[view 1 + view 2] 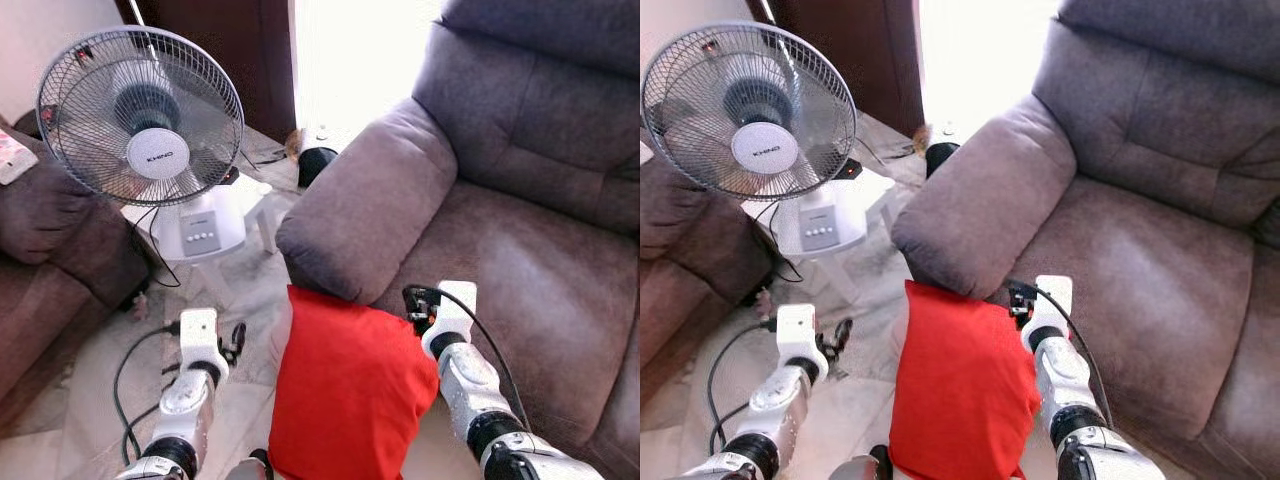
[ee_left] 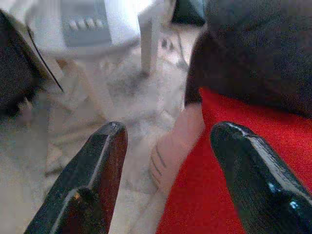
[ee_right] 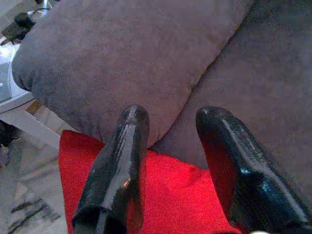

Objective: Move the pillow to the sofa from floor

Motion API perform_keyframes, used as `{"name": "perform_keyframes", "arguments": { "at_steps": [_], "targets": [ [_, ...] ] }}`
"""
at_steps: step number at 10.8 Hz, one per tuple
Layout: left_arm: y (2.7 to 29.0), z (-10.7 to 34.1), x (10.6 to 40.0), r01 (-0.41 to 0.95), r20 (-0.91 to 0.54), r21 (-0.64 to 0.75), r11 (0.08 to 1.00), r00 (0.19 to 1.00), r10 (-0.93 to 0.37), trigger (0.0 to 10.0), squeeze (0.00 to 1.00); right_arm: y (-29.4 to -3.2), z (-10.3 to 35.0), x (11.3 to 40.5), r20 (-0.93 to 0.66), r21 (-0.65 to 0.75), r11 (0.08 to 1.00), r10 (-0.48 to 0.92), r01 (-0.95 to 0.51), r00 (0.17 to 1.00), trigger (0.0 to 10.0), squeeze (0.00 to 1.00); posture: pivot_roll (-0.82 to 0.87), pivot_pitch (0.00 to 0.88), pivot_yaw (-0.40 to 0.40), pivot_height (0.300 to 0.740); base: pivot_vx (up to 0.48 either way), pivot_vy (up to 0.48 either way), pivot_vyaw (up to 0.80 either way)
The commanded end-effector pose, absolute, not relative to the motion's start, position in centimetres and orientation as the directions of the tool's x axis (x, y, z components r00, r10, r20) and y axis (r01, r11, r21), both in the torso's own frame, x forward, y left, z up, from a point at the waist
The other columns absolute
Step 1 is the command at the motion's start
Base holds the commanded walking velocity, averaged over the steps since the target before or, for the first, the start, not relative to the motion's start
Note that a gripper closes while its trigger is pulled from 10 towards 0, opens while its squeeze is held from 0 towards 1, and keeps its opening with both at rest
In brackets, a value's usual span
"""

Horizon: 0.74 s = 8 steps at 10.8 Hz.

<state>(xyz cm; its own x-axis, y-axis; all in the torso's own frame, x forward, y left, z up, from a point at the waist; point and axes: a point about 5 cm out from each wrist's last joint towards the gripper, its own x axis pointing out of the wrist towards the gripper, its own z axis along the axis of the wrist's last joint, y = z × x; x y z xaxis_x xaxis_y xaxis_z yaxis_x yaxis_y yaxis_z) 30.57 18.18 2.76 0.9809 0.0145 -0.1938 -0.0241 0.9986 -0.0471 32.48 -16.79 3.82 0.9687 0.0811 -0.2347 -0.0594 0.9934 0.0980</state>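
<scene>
We see daylight blowing out the far doorway [image 1: 350, 60] to white glare. The sofa [image 1: 520, 200] is evenly lit and sharp, while the left wrist view is soft and blurred throughout.

Red pillow [image 1: 345, 395]: lower edge cut off by frame. Sofa [image 1: 540, 200]: backrest top cropped. Left wrist view blurred.
</scene>
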Motion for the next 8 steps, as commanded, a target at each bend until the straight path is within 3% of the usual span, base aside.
{"name": "perform_keyframes", "arguments": {
  "at_steps": [1, 2, 3, 5, 8],
  "targets": [
    [19.0, 3.7, 30.7, -0.04, -0.121, 0.009, 0.999, 0.992, 0.04, 10.0, 0.0, -16.6, 3.8, 32.3, -0.213, 0.067, 0.995, 0.085, -0.073, 0.973, 10.0, 0.0, 0.15, 0.19, 0.023, 0.74, 0.0, 0.0, 0.0],
    [19.5, 8.5, 31.8, -0.062, 0.145, 0.044, 0.997, 0.988, 0.055, 10.0, 0.0, -17.4, 5.0, 32.1, -0.082, 0.065, 0.996, 0.07, -0.065, 0.994, 10.0, 0.0, 0.15, 0.181, 0.022, 0.74, 0.0, 0.0, 0.0],
    [19.2, 9.9, 31.5, -0.05, 0.22, 0.071, 0.996, 0.975, 0.033, 10.0, 0.0, -18.2, 5.3, 31.8, -0.039, 0.051, 0.998, 0.05, -0.048, 0.998, 10.0, 0.0, 0.16, 0.172, 0.02, 0.74, 0.0, 0.0, 0.0],
    [18.2, 10.0, 30.1, -0.013, 0.255, 0.141, 0.99, 0.967, -0.023, 10.0, 0.0, -19.0, 6.3, 30.9, 0.06, 0.017, 0.998, 0.063, -0.064, 0.996, 10.0, 0.0, 0.15, 0.156, 0.02, 0.74, 0.0, 0.0, 0.0],
    [17.5, 8.8, 29.7, -0.003, 0.19, 0.09, 0.996, 0.982, -0.014, 10.0, 0.0, -19.0, 5.6, 30.4, 0.039, 0.014, 0.999, 0.041, -0.042, 0.998, 10.0, 0.0, 0.15, 0.135, 0.025, 0.74, 0.0, 0.0, 0.0]
  ]
}}
